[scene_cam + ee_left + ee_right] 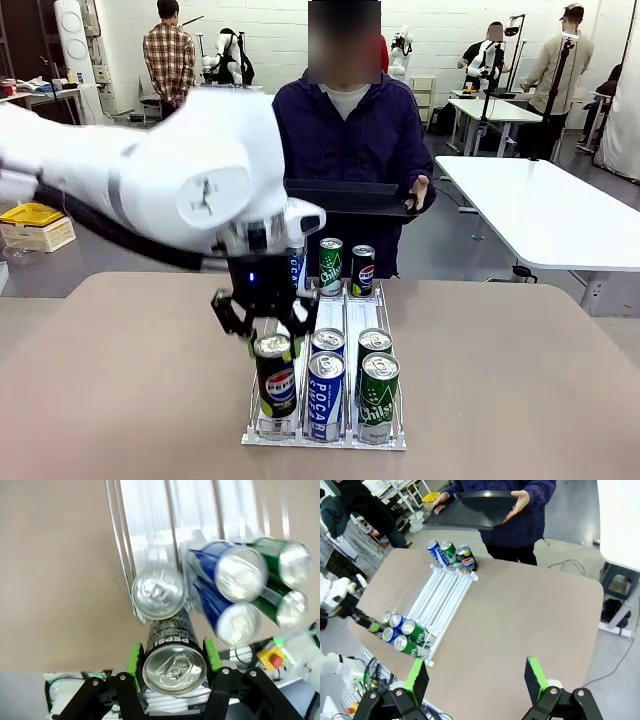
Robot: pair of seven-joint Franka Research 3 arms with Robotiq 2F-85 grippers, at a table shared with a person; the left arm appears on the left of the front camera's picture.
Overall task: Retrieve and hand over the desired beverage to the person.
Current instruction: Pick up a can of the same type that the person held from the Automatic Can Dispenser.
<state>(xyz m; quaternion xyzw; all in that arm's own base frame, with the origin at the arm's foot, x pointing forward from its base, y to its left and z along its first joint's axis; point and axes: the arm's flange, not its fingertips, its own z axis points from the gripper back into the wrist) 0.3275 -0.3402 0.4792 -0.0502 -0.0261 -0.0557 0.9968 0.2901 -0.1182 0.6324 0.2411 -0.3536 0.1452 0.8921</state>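
left claw: left gripper (268, 330) clenched on the black Pepsi aluminium can (276, 380), green pads on opposite sides near its top, probably so it lifts straight out
can place: front end of the left lane of the clear plastic lane rack (330, 312), looks slightly raised, just beside the blue Pocari can (325, 395)
can axis: upright, long axis vertical, tab end up, logo facing the robot
right claw: right gripper (476, 680) released, high over the table
person: person in the dark navy-purple jacket (350, 130) holds a flat black tray (345, 197) at the far side, likely to receive the can
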